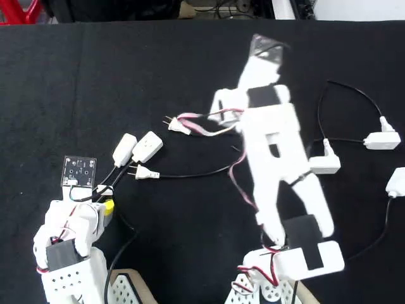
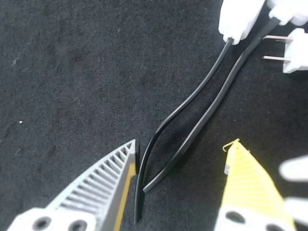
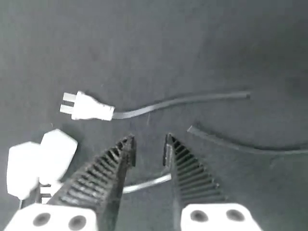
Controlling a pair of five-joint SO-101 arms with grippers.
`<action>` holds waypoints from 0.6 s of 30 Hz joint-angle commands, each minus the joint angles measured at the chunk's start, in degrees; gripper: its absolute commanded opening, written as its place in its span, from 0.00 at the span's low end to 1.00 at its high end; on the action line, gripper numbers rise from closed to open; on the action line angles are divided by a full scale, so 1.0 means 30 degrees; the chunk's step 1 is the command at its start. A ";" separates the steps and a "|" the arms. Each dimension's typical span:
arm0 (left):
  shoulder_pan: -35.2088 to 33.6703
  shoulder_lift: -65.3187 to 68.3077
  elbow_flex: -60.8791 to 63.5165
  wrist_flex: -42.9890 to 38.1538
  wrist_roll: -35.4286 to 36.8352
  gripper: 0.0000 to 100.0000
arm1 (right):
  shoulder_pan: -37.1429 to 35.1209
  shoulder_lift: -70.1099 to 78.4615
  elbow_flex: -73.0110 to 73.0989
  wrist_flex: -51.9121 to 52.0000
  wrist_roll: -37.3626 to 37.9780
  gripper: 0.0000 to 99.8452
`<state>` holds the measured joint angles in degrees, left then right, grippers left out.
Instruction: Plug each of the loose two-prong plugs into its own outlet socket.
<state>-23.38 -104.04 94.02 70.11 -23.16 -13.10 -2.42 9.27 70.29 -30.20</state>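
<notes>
Left claw is hanging released low over the counter, with two black cords running between its tips. Right claw is moving narrowly parted, grasping nothing, a cord lying under the gap. One plug is lying loose just ahead of it. The second plug is resting loose just beside the two sockets.

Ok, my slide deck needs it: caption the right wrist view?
Nearly shut right gripper above the black table, a loose white two-prong plug ahead, white outlet sockets to one side.
</notes>
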 commanded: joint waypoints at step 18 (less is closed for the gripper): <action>-0.0132 -0.0117 0.0103 -0.0410 -0.0234 0.30 | -0.4659 -0.0337 0.0923 -0.1495 -0.0440 0.10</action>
<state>-23.38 -104.04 94.73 70.11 -23.16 -26.46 -2.07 12.35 66.68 -30.64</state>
